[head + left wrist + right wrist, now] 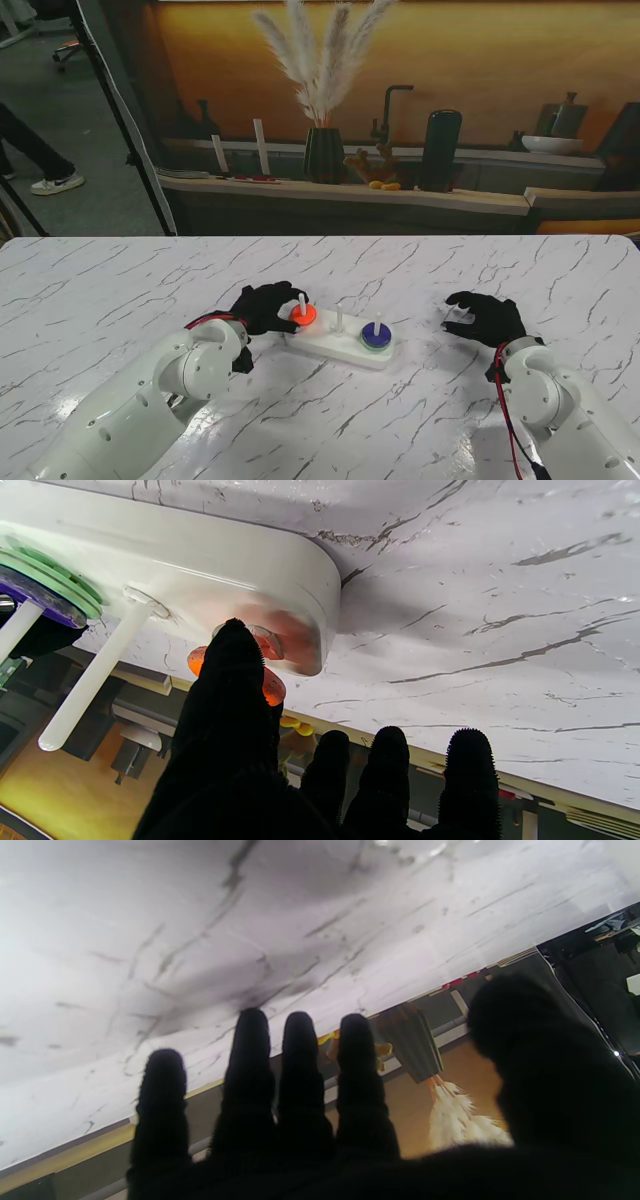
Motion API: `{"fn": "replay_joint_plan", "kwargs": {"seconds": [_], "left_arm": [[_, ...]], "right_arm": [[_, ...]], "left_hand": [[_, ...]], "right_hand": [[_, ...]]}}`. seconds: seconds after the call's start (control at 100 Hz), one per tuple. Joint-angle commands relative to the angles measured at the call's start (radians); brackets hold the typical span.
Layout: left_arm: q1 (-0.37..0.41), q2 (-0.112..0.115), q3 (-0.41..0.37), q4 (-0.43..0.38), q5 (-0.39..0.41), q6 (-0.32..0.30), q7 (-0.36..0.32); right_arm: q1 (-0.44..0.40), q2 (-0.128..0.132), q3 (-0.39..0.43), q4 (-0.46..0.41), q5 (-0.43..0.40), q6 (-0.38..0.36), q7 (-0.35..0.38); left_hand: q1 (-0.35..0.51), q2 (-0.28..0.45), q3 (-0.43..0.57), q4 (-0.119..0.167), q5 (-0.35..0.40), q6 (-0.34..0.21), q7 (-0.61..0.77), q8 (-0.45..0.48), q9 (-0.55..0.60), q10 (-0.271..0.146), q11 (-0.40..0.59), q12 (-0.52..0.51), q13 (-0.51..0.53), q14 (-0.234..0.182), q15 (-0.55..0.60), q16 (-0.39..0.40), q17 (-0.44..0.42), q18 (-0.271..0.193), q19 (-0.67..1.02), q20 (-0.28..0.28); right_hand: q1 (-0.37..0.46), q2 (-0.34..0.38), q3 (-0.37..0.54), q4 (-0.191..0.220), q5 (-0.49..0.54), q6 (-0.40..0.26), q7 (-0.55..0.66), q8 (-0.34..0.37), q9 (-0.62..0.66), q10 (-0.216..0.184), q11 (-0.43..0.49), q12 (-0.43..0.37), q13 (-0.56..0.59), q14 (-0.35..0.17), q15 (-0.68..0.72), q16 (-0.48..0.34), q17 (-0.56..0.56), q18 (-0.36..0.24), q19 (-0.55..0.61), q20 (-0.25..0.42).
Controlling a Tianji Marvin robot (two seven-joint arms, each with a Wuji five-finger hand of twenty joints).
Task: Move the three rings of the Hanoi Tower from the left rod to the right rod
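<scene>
1. Left hand (264, 306): black-gloved, at the 9 o'clock end of the base, thumb (227, 680) pressed against the orange ring; whether the other fingers close on the ring cannot be told.
2. Right hand (487, 318): black-gloved, hovering just above the marble table (120, 300) well apart from the tower at its 3 o'clock side, fingers (300, 1060) spread, holding nothing.
3. White base (340, 343): three upright white rods.
4. Orange ring (303, 315): on the left rod (302, 301), raised off the base.
5. Middle rod (339, 318): bare.
6. Purple ring (377, 338): on the right rod (377, 325), atop a green ring (55, 582).
7. Dark vase with pampas grass (323, 150): 12 o'clock, on the far counter.
</scene>
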Motion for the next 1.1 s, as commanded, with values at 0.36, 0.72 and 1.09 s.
{"fn": "replay_joint_plan", "kwargs": {"seconds": [0.36,0.72,1.09], "left_arm": [[0.014,0.0,-0.031,-0.059,0.004,-0.011,-0.025],[0.029,0.009,-0.069,-0.121,0.025,-0.025,-0.056],[0.042,0.012,-0.103,-0.167,0.015,-0.033,-0.08]], "right_arm": [[-0.011,-0.008,-0.01,0.009,0.004,0.003,0.004],[-0.011,-0.009,-0.012,0.01,0.009,0.002,0.002],[-0.009,-0.01,-0.014,0.012,0.011,0.001,-0.003]], "left_hand": [[0.093,0.062,0.047,0.008,0.032,-0.007,0.049,0.036,0.01,0.004,0.01,0.009,0.034,0.018,0.014,0.013,-0.004,0.044,0.042,0.001],[0.093,0.061,0.047,0.007,0.038,0.001,0.044,0.035,0.015,0.006,0.007,0.008,0.035,0.019,0.014,0.013,-0.003,0.046,0.044,-0.002],[0.094,0.057,0.047,0.007,0.046,0.0,0.044,0.039,0.019,0.008,0.004,0.007,0.036,0.02,0.013,0.012,-0.004,0.046,0.043,-0.005]], "right_hand": [[0.011,-0.014,0.016,0.033,0.021,0.008,0.016,0.012,0.014,0.0,0.016,0.003,0.016,0.044,0.026,0.009,-0.013,0.098,0.021,0.004],[0.011,-0.015,0.016,0.033,0.022,0.009,0.016,0.012,0.015,0.0,0.017,0.003,0.017,0.043,0.026,0.009,-0.013,0.098,0.021,0.004],[0.01,-0.015,0.015,0.033,0.022,0.008,0.016,0.012,0.015,0.0,0.017,0.003,0.017,0.044,0.026,0.009,-0.013,0.098,0.021,0.004]]}}
